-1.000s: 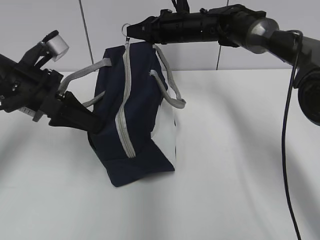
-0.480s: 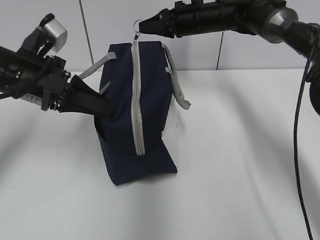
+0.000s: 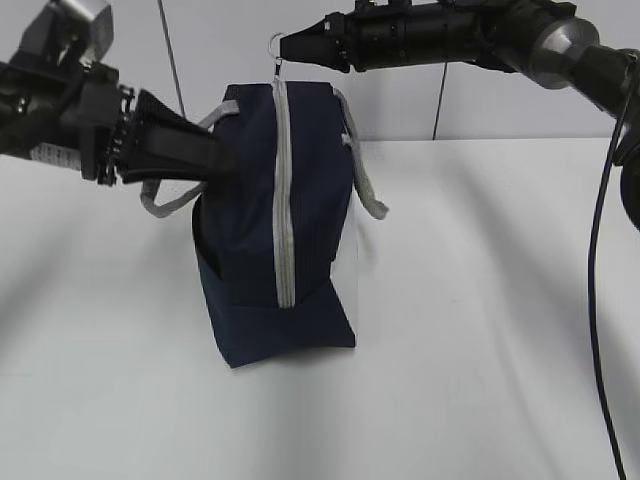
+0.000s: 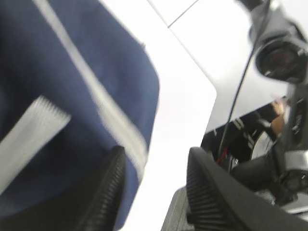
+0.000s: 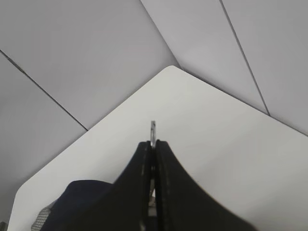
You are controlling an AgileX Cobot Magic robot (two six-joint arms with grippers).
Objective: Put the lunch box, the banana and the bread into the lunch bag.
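The navy lunch bag stands on end on the white table, its grey zipper running vertically and closed along its length. My right gripper is above the bag's top, shut on the metal zipper pull. My left gripper is at the bag's upper left side. In the left wrist view its jaws stand apart, and the bag's fabric lies against the left finger. Nothing is pinched between them. The lunch box, the banana and the bread are out of view.
Grey webbing handles hang loose on both sides of the bag. White table stretches right and in front. A black cable hangs along the right edge. A panelled wall stands behind.
My left gripper has opened, let go of the bag's side and risen. The bag has swung more upright under the right gripper, which has shifted slightly right with the pull.
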